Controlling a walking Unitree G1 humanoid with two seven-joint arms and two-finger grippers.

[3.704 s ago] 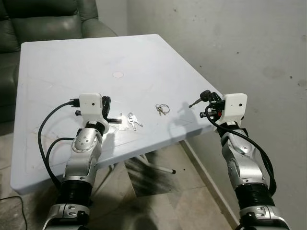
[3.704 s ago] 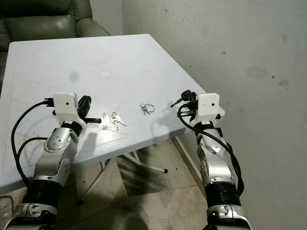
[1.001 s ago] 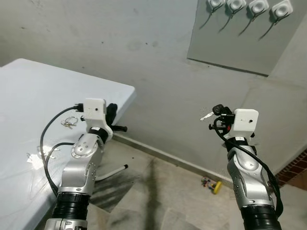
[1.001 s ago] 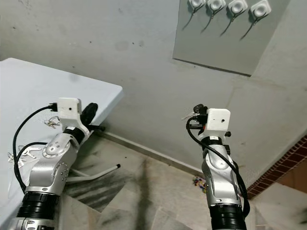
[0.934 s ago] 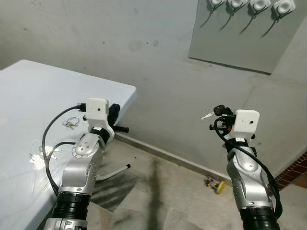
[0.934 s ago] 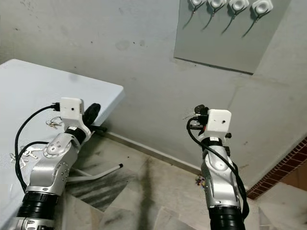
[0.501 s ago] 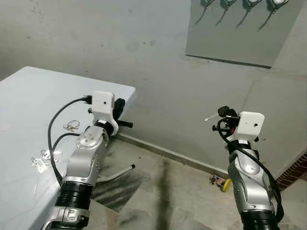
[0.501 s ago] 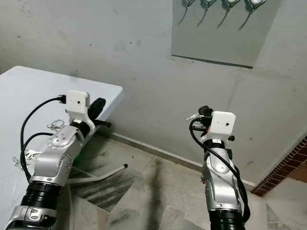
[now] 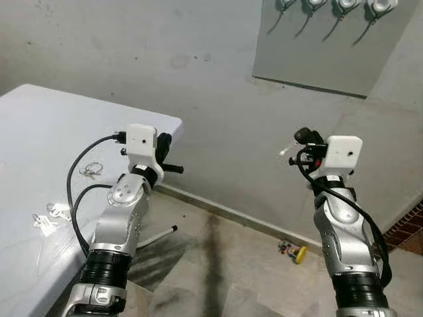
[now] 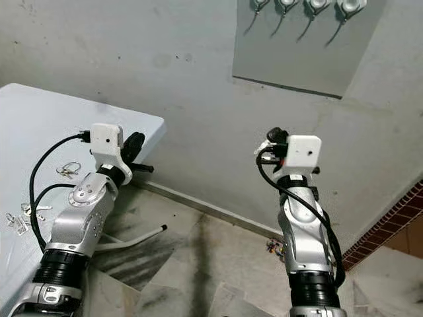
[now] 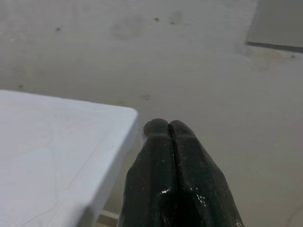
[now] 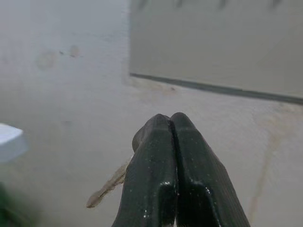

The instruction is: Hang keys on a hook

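Right hand (image 12: 169, 124) pinches one key (image 12: 108, 186); left hand (image 11: 168, 126) pressed together; four hooks (image 10: 301, 13).

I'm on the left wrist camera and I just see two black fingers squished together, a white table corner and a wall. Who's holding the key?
Observer: The right end effector is. Its fingers are shut on a key that sticks out to one side.
Operator: Are there any hooks?
Observer: Yes, a row of four hooks along the top of a grey panel on the wall, higher than the right arm.
Operator: Is anything on the table?
Observer: A key ring and some more keys lie on the white table.
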